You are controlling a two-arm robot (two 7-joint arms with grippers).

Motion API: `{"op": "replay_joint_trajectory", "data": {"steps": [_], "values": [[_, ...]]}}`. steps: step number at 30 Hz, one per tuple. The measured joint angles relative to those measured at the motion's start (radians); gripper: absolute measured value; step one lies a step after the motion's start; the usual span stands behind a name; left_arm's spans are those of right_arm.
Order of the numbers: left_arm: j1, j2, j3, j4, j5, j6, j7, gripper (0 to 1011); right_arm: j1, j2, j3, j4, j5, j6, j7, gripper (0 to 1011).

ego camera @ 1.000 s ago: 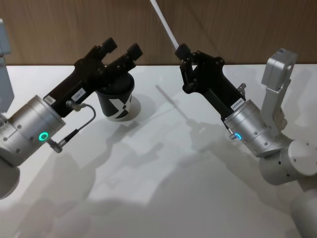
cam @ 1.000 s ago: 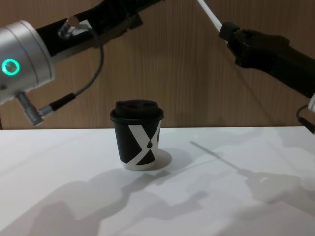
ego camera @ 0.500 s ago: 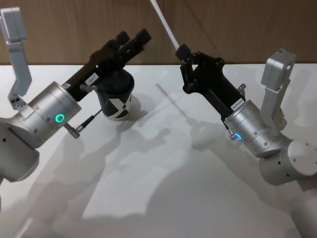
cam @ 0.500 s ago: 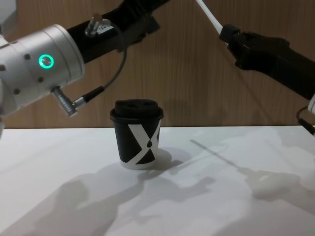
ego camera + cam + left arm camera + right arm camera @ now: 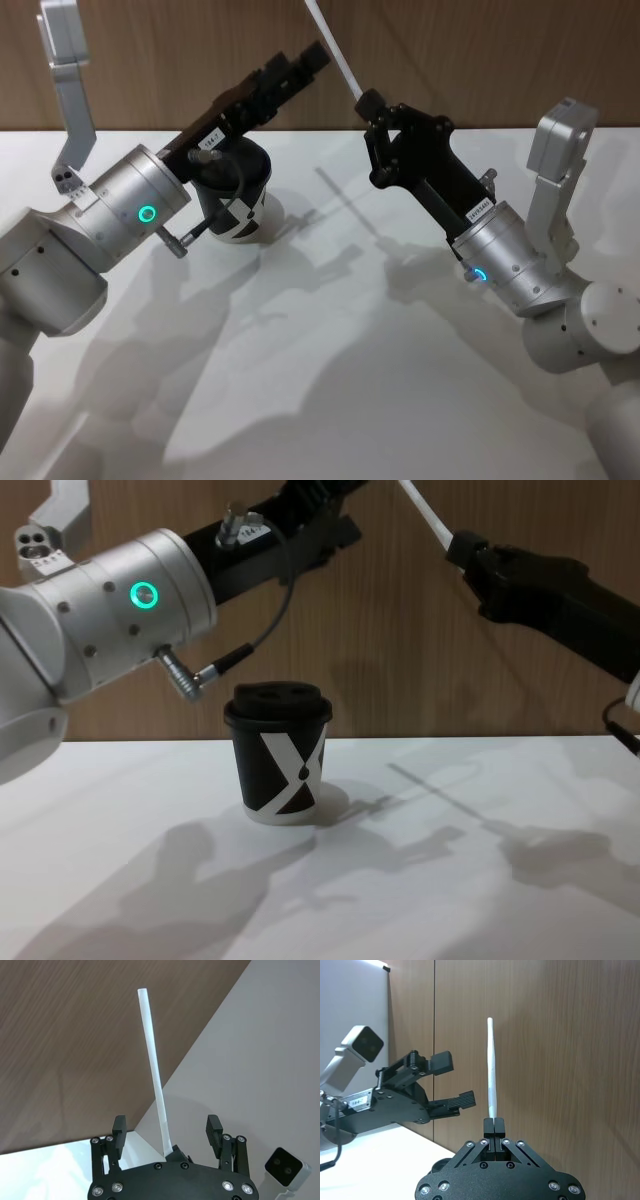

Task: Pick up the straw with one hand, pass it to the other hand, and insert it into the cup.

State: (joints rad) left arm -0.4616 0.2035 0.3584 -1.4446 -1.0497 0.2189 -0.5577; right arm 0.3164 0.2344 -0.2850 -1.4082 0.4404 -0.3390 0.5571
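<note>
1. The right arm [image 5: 500, 265] comes in from the right with its black forearm angled up toward the far left. That puts the right claw [image 5: 365, 103] well above the counter [image 5: 330, 380], pinched tight on the lower end of the straw [image 5: 335, 50].
2. The left arm [image 5: 120, 215] reaches in from the left, sloping up toward the far right and passing over the cup [image 5: 243, 212]. The left claw [image 5: 305, 60] is spread wide, tips just beside the straw's middle.
3. In the right wrist view the left claw [image 5: 462, 1079] sits a little apart from the straw [image 5: 491, 1070], not touching. From the left wrist view the straw [image 5: 152, 1060] lines up with the gap between that claw's [image 5: 166, 1127] two fingers.
4. The straw is thin, straight, white-translucent plastic, leaning left at the top.
5. The cup [image 5: 278, 755] is small black paper with a black plastic lid, a white X pattern and a white base rim. It stands upright on the smooth white counter, left of centre.
6. The left arm is a fat silver-grey cylinder with a glowing green ring [image 5: 147, 213] and a dark cable [image 5: 255, 645] looping off it. Both claws are matte black.
7. Hard to see: the straw's top is cut off in the head and chest views, its bottom end is buried between the right claw's fingers, and the left arm covers part of the cup's lid from above.
</note>
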Motion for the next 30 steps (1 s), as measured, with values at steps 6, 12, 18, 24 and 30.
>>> {"op": "replay_joint_trajectory", "data": {"steps": [6,12,18,24,30], "values": [[-0.036,-0.016,0.012,0.048,-0.013,0.008,-0.011,1000,0.000,0.000,0.000,0.001,0.000,0.000,0.000,6],[-0.071,-0.031,0.022,0.097,-0.022,0.010,-0.022,1001,0.000,0.000,0.000,0.001,0.000,0.000,0.000,6],[-0.096,-0.041,0.031,0.130,-0.028,0.010,-0.034,1000,0.000,0.000,0.000,0.001,0.000,0.000,0.000,6],[-0.122,-0.051,0.044,0.159,-0.029,0.009,-0.045,1000,0.000,0.000,0.000,0.001,0.000,0.000,0.000,6],[-0.141,-0.057,0.054,0.176,-0.030,0.003,-0.049,942,0.000,0.000,0.000,0.001,0.000,0.000,0.000,6]]}}
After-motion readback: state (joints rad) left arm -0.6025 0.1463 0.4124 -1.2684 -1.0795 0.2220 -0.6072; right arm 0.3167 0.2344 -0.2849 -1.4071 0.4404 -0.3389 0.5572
